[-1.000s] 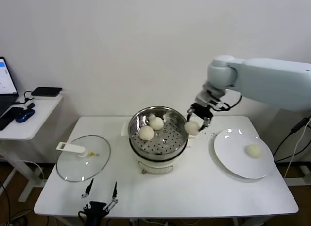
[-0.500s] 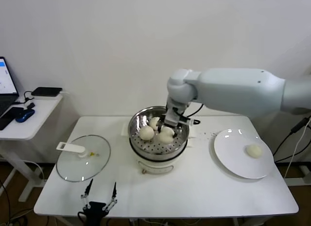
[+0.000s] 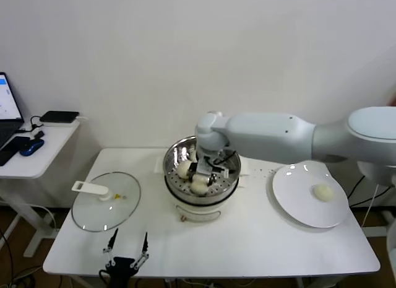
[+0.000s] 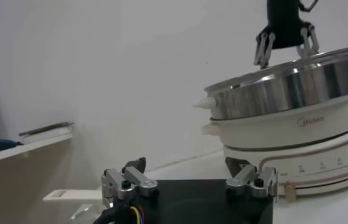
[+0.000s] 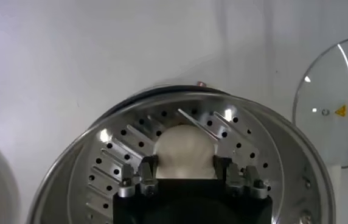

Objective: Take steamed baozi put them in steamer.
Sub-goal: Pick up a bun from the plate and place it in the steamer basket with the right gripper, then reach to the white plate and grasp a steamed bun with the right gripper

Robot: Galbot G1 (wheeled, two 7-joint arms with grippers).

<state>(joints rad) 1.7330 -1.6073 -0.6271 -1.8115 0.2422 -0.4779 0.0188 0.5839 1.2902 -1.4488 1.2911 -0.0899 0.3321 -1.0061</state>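
Observation:
My right gripper (image 3: 202, 175) is down inside the steamer (image 3: 171, 159), shut on a cream-white baozi (image 3: 198, 186) at the front of the perforated floor. The right wrist view shows this baozi (image 5: 185, 149) between the fingers of the right gripper (image 5: 185, 169), over the steamer's basket (image 5: 271, 143). Another baozi (image 3: 184, 168) lies at the left of the basket; a third at the back is partly hidden by the arm. One baozi (image 3: 322, 192) lies on the white plate (image 3: 297, 207). My left gripper (image 3: 127, 248) is open and empty at the table's front edge.
The glass lid (image 3: 105, 204) with a white handle lies left of the steamer, and also shows in the right wrist view (image 5: 338, 97). A side table with a laptop and devices (image 3: 37, 139) stands at far left. The left wrist view shows the steamer (image 4: 289, 85) from the side.
My right arm carried the baozi from beside the steamer's right rim over the pot and lowered it to the front of the basket floor. The left arm has not moved.

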